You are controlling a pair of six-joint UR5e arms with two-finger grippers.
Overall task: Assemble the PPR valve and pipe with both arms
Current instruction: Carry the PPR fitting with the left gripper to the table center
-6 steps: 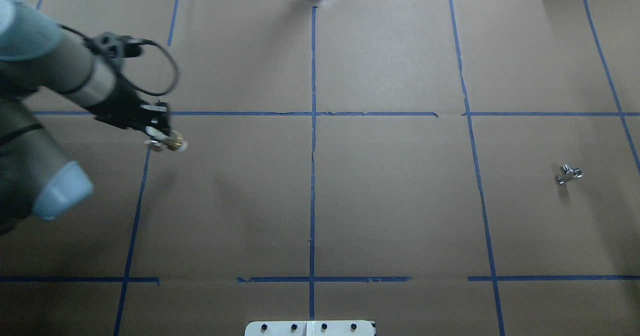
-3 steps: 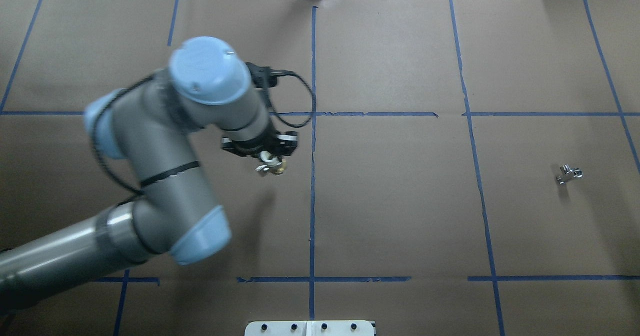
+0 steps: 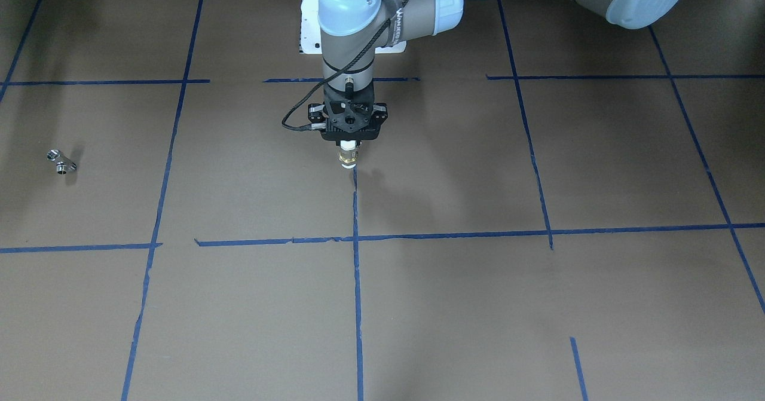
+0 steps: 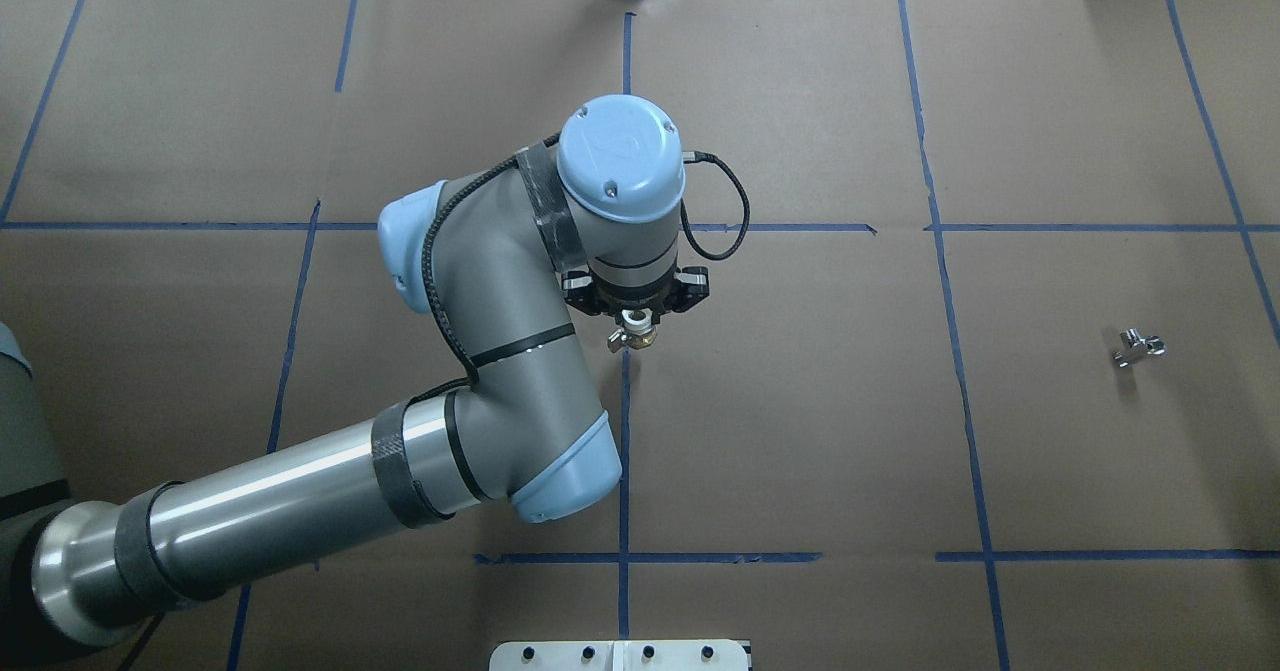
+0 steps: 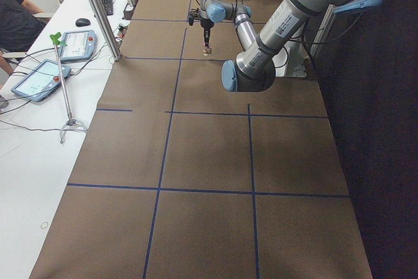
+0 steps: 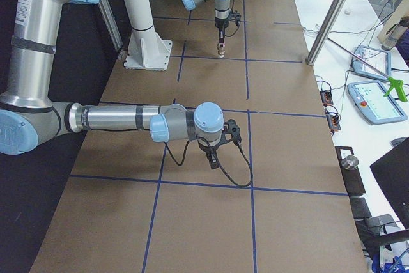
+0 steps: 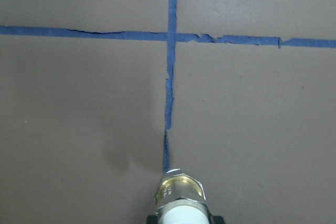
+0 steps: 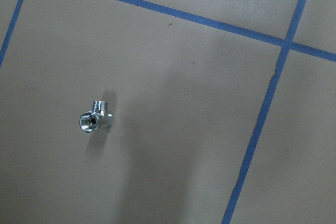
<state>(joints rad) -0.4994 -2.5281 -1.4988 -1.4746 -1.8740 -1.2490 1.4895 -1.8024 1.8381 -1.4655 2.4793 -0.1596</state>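
Once I swung the black left gripper in from the left edge, clamping the white brass-tipped pipe, mating awaited the black right gripper, its jaws impossible to tell.

Blue tape lines cross the table's brown paper cover.

The brass-tipped white pipe hangs vertical, pinched in the left gripper. The chrome valve lies well apart.
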